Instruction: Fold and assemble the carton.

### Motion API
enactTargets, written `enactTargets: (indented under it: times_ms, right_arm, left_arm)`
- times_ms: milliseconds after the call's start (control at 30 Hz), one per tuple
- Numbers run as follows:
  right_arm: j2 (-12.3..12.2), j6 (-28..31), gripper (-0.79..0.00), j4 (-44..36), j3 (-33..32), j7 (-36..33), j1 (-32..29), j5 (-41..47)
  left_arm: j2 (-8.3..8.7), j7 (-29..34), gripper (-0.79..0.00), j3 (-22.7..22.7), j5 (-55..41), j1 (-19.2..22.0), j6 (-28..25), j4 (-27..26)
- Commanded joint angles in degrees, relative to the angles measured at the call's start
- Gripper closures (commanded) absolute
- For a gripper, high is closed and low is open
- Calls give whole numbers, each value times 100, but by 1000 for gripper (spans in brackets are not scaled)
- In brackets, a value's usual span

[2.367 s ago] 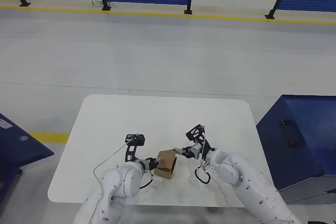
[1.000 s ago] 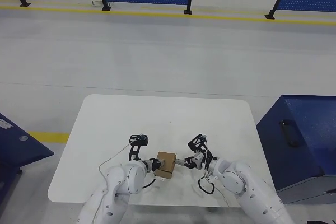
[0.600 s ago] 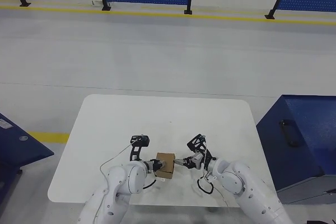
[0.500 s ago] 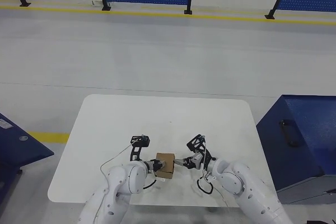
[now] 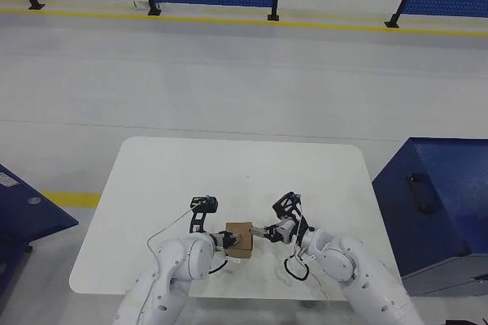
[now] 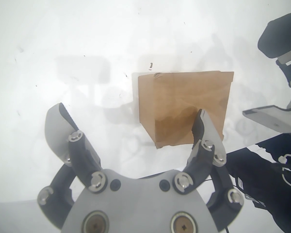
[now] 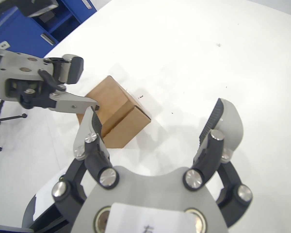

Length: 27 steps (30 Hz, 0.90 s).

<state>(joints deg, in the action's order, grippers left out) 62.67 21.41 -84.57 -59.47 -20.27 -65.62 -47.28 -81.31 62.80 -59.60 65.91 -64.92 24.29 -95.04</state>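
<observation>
The carton (image 5: 240, 240) stood on the table (image 5: 228, 162), toward 6 o'clock from the tabletop's centre in the top view. It was a closed box of plain brown cardboard, matte and smooth, and close to cubic, so no long axis could be made out. Its sides lay slightly askew to the table's edges. In the right wrist view the carton (image 7: 116, 115) showed a straight seam across its top where one flap stepped over another. In the left wrist view the carton (image 6: 184, 103) showed a flat upper face and a darker side wall with a slightly ragged lower edge.

The left gripper (image 5: 225, 240) sat at the carton's 9 o'clock with its fingers spread wide. One finger (image 6: 203, 127) overlapped the box's near corner, but contact could not be told. The right gripper (image 5: 260, 234) sat at 3 o'clock, also spread. One ribbed black pad (image 7: 95, 122) was just in front of the box and the other was well clear of it.

The table was white, smooth and round-cornered, with a few dark specks. Blue cabinets stood at its 3 o'clock (image 5: 439, 203) and 9 o'clock (image 5: 16, 211).
</observation>
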Motion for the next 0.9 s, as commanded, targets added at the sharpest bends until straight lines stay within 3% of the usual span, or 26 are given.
enactTargets:
  times_ms: [0,533,667,867]
  right_arm:
    - [2,-9,-785,-13,27,-68,-22,-88]
    - [93,-190,-785,210,172,-71,92,-471]
    - [83,-22,-785,-15,-112,222,-83,265]
    - [83,-22,-785,-15,-112,222,-83,265]
  left_arm:
    - [-2,15,-785,-1,3,1,-3,-4]
    - [1,-575,-785,-301,-363,-236,-126,-567]
    - [0,-779,-785,-333,-326,-284,-70,-736]
    - [0,-779,-785,-333,-326,-284,-70,-736]
